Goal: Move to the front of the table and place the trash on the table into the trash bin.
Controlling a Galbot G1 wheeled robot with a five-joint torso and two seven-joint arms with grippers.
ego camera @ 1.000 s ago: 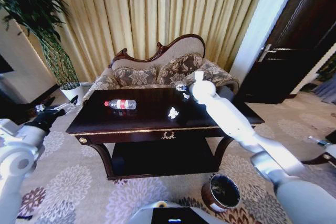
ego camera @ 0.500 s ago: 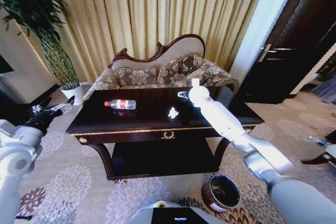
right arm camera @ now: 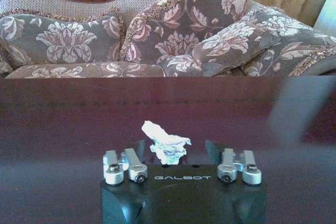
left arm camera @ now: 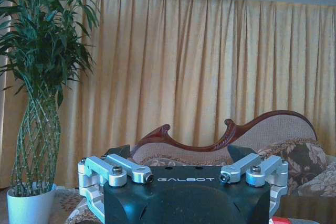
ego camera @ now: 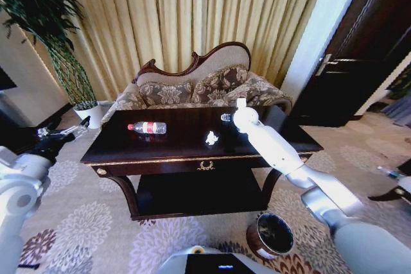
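Right pincer (right arm camera: pixel 170 153) hovers over the desk's (ego camera: pixel 167 149) far edge – fingers apart around a paper scrap (right arm camera: pixel 165 141). Bottle (ego camera: pixel 147 128) lies at the desk's 9 o'clock; bin (ego camera: pixel 272 235) on the carpet. Left pincer (ego camera: pixel 64 134) – parked, spread.

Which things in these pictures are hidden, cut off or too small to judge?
- Right claw, head view: the white forearm covers its fingers, and the right wrist view cuts them off behind the housing.
- Left claw, head view: too small to read.
- Small far paper scrap, head view: hidden behind the right arm; a crumpled white scrap shows in the right wrist view.
- Clear plastic bottle with red label: cap state too small.
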